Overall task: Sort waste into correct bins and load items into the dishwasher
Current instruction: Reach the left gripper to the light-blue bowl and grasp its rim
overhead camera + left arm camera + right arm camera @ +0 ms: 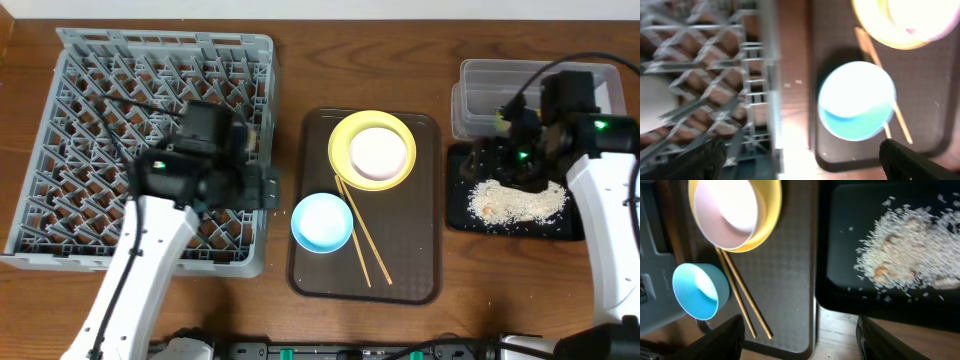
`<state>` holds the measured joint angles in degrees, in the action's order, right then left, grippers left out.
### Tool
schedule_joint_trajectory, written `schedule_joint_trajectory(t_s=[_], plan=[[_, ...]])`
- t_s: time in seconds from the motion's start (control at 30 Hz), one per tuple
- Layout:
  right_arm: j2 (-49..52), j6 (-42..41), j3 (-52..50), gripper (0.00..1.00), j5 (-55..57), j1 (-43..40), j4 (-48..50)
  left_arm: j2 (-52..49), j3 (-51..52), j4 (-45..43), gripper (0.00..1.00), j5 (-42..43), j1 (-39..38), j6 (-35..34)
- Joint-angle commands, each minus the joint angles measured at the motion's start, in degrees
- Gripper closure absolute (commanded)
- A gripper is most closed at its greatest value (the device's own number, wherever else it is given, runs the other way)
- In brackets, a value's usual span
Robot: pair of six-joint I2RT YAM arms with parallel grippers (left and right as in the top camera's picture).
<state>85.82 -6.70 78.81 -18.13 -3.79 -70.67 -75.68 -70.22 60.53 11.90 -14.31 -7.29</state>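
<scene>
Apparently loading dishes: left hand, spread wide and empty, hangs at the rack edge; next, pinch the blue bowl by its rim. Right hand likewise spread, empty.

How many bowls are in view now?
2. The light blue bowl sits at the left edge of the brown tray; the white bowl rests on the yellow plate beyond it. The left arm may hide more.

your left arm and right arm wear white shells over black joints, with thin black cables; green lights dot the right one.
</scene>
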Motion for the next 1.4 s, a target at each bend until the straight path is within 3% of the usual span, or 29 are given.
schedule_joint_trajectory(t_s=[0.0, 0.13, 0.37, 0.6, 0.9, 1.0, 1.13, 1.37], plan=[[-1.2, 0.6, 0.9, 0.3, -0.1, -1.4, -0.3, 0.0, -0.4, -3.5, 0.01, 4.8, -5.0, -0.6], [-1.2, 0.6, 0.9, 0.3, -0.1, -1.4, -0.8, -1.4, -0.2, -8.7, 0.0, 4.3, -11.0, -3.6], [-1.2, 0.6, 0.9, 0.3, -0.1, -1.4, -0.8, -8.5, -0.2, -11.4, 0.0, -4.0, -21.1, -8.1], [-1.2, 0.6, 0.9, 0.3, -0.1, -1.4, -0.9, -18.9, -0.2, -13.6, 0.09, -6.0, -28.3, -8.1], [-1.2, 0.6, 0.9, 0.3, -0.1, -1.4, -0.9, -28.5, -0.2, -15.2, 0.2, -6.0, -31.8, -8.1], [-1.2, 0.6, 0.9, 0.3, -0.1, -1.4, -0.9, -30.2, -0.2, -15.5, 0.29, -6.0, -32.3, -8.1], [-1.2, 0.6, 0.9, 0.3, -0.1, -1.4, -1.0, -31.8, -0.1, -15.7, 0.47, -6.0, -32.3, -8.1], [-1.2, 0.6, 0.9, 0.3, -0.1, -1.4, -1.3, -32.1, 0.0, -15.6, 0.6, -7.8, -32.5, -8.1]])
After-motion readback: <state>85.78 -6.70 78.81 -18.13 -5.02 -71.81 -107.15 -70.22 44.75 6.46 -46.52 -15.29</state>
